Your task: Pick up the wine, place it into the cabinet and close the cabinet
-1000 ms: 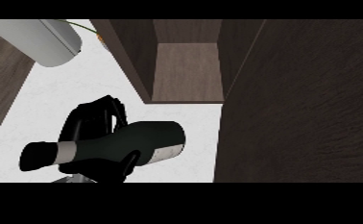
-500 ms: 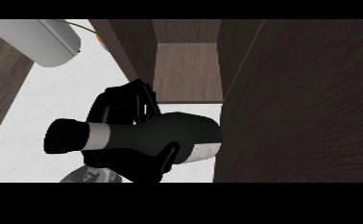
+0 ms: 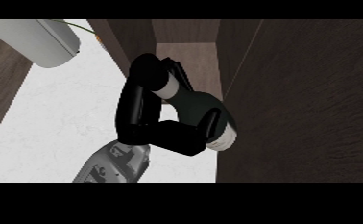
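At the cabinet [image 3: 186,57] mouth, left hand [image 3: 152,122] holds wine [image 3: 195,104] neck-inward.

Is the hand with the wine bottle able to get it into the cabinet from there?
Probably yes. The left hand is curled round the wine bottle right at the cabinet opening, and its door stands open, so nothing seems to block the way.

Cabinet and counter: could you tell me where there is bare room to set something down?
The white counter left of the hand is bare. The cabinet floor behind the wine bottle looks free. The opening itself is crowded by hand and bottle.
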Available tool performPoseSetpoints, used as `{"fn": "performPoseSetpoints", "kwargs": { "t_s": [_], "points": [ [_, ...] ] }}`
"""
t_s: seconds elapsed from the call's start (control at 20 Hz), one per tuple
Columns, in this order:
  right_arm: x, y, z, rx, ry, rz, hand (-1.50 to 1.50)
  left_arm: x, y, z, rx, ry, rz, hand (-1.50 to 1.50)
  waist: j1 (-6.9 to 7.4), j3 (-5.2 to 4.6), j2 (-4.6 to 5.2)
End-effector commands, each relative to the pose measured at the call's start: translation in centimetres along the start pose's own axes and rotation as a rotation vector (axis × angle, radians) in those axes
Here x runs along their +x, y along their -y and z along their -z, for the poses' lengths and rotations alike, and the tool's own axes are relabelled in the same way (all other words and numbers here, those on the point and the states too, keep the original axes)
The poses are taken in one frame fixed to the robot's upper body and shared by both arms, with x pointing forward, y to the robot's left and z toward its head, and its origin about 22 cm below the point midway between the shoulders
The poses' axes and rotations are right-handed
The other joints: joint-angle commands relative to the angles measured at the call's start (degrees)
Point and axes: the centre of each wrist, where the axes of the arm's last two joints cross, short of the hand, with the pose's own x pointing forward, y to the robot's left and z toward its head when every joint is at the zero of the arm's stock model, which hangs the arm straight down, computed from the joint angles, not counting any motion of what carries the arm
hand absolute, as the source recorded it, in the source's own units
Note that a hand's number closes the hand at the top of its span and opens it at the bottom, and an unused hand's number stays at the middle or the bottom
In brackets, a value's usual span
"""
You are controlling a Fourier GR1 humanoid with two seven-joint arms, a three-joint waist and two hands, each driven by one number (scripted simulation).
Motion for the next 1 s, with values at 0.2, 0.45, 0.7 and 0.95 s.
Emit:
{"fn": "performPoseSetpoints", "kwargs": {
  "t_s": [0.2,0.45,0.7,0.95],
  "points": [
    [2.0,-0.6,-2.6,0.036,0.055,0.049,-1.5,-0.5,2.0,2.7,0.04,0.024,0.07,1.5,-0.2,0.01,0.03],
    [2.0,1.0,-2.6,0.027,0.058,0.03,-1.5,-0.9,0.9,2.1,0.046,0.015,0.078,1.5,0.32,0.02,-0.04],
    [2.6,-0.6,-2.5,0.046,0.068,0.023,-1.5,-3.4,0.9,1.6,0.088,-0.001,0.025,1.5,0.04,-0.03,0.05],
    [1.7,0.8,0.5,0.04,0.064,0.04,-1.5,-4.3,1.5,2.5,0.106,-0.02,-0.002,1.5,0.24,-0.02,0.15]
  ]
}}
